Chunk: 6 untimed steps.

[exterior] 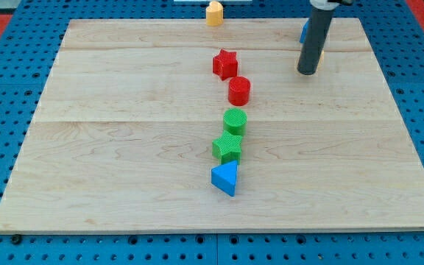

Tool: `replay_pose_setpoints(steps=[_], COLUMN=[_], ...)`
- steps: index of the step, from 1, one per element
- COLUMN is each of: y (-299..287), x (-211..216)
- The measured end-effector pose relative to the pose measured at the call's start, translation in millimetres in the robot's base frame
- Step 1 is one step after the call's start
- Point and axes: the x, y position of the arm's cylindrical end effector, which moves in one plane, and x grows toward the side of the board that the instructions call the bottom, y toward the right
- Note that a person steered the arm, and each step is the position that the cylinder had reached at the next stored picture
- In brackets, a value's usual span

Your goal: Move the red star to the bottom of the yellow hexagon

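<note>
Work barely begun: red star (225, 64) sits untouched mid-bench, left of the yellow hexagon (213, 13); my tip (307, 71) idles right, touching nothing.

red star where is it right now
The red star lies in the upper middle of the board, heading a line of blocks just above the red cylinder; my tip is off to the view's right, apart from it.
</note>
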Motion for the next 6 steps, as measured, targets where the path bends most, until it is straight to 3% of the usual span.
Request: replay_pose_setpoints(steps=[2, 4, 5, 6], y=[-34.2, -182.0, -184.8, -134.4], x=[-14.6, -58.7, -12.1, -8.0])
